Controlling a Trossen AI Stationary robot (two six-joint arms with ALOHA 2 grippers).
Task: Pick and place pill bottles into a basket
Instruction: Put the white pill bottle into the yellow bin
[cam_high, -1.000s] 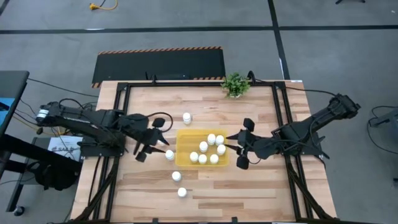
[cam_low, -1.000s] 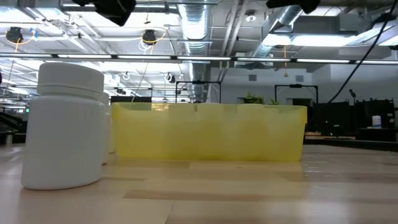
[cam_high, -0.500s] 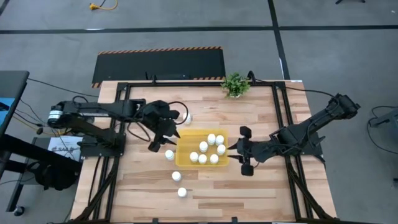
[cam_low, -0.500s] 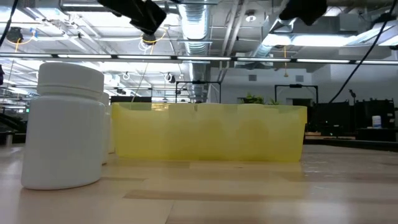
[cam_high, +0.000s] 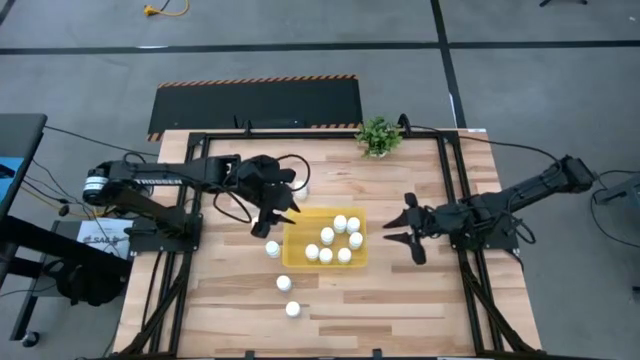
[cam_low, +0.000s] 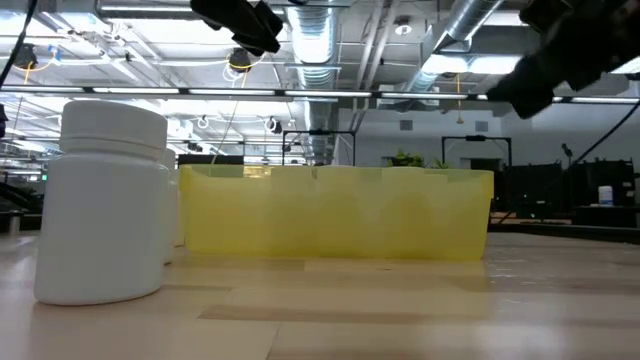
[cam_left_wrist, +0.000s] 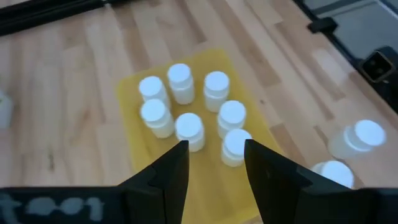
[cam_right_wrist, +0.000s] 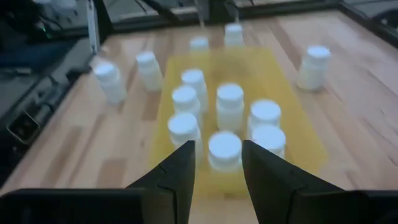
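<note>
Nearest the front edge of the table, two pill bottles stand alone on the bare wood, one just behind the other, and a third sits close beside the left side of the basket. Inside that yellow tray seven white bottles stand upright in a loose cluster toward its right half. Two more bottles are partly hidden behind the left arm, farther back, so twelve show in all. A single small green plant stands at the far edge. The left gripper reaches in from the left and hangs above the tray's far left corner, its fingers partly open and holding nothing. The right gripper stretches out low from the right, just beside the tray's right end, likewise partly open and empty, pointing at the bottles.
</note>
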